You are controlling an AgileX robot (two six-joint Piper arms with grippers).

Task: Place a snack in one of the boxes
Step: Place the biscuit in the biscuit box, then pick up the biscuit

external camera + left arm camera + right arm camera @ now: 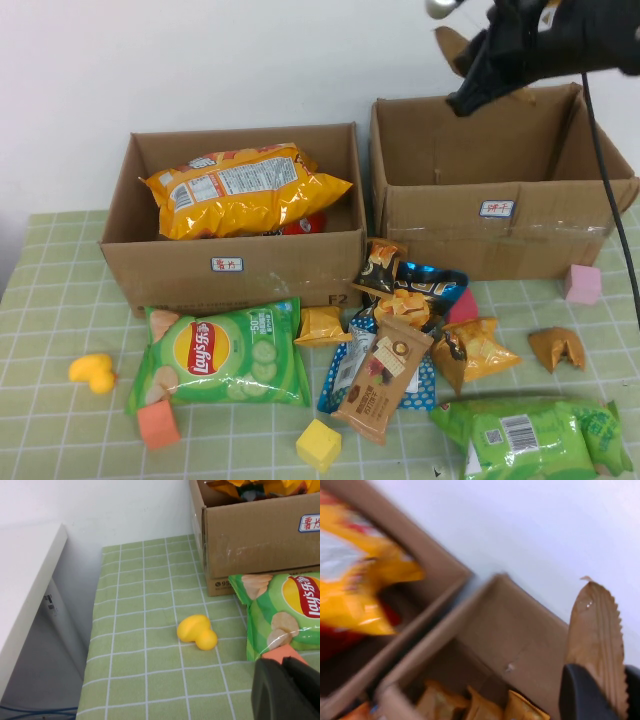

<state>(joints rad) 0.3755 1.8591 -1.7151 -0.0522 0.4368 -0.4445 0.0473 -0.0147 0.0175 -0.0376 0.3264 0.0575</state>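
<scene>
My right gripper (pixel 470 95) hangs high over the right cardboard box (pixel 500 215), shut on a small brown snack packet (pixel 596 630) with a serrated edge; the packet also shows in the high view (pixel 455 45). Several orange snack packets (pixel 475 707) lie inside that box. The left box (pixel 235 265) holds a large yellow chip bag (pixel 240 188). My left gripper (pixel 290 667) is shut and empty, well above the table, short of an orange block (pixel 282 653) and the green Lay's bag (pixel 285 612).
On the green checked mat lie a green Lay's bag (pixel 225 355), a pile of small snack packets (pixel 400 340), another green bag (pixel 535 435), a yellow block (pixel 318 443), an orange block (pixel 158 425), a pink block (pixel 582 283) and a yellow toy (pixel 92 372).
</scene>
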